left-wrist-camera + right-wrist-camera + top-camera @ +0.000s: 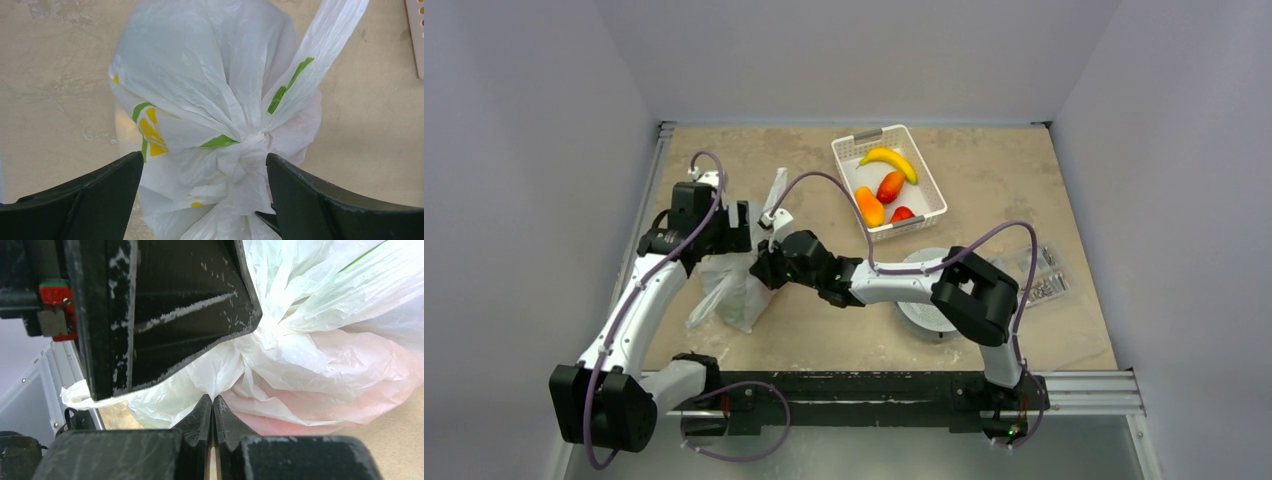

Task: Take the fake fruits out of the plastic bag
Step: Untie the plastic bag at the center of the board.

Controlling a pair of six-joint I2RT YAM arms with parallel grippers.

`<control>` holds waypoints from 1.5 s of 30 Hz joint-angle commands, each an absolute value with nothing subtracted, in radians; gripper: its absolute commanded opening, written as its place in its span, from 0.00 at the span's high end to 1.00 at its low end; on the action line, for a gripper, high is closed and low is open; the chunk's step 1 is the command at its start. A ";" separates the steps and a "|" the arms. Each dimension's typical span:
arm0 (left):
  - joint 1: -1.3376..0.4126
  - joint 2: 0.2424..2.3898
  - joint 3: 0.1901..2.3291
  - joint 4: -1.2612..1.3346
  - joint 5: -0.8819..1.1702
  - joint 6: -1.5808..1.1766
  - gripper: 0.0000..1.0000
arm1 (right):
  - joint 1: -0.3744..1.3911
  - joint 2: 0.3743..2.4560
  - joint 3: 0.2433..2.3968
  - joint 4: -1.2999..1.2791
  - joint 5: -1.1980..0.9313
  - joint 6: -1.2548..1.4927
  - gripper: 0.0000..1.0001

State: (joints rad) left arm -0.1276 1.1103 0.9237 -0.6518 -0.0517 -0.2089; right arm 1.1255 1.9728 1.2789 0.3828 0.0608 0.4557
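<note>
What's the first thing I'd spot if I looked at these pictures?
A knotted white plastic bag sits left of centre. The right gripper pinches its crinkly plastic, and the left gripper stands open around the knot. Farther back, a white basket holds a yellow banana and bright fruits.

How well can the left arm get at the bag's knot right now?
Probably yes. The left end effector is open and straddles the knot of the plastic bag, with nothing between. The right end effector, shut on the bag's film close by, crowds the spot and might get bumped.
</note>
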 commanded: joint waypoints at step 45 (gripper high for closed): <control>-0.135 1.041 0.927 -0.652 -0.253 -0.217 1.00 | 1.132 1.681 0.894 0.357 0.235 0.513 1.00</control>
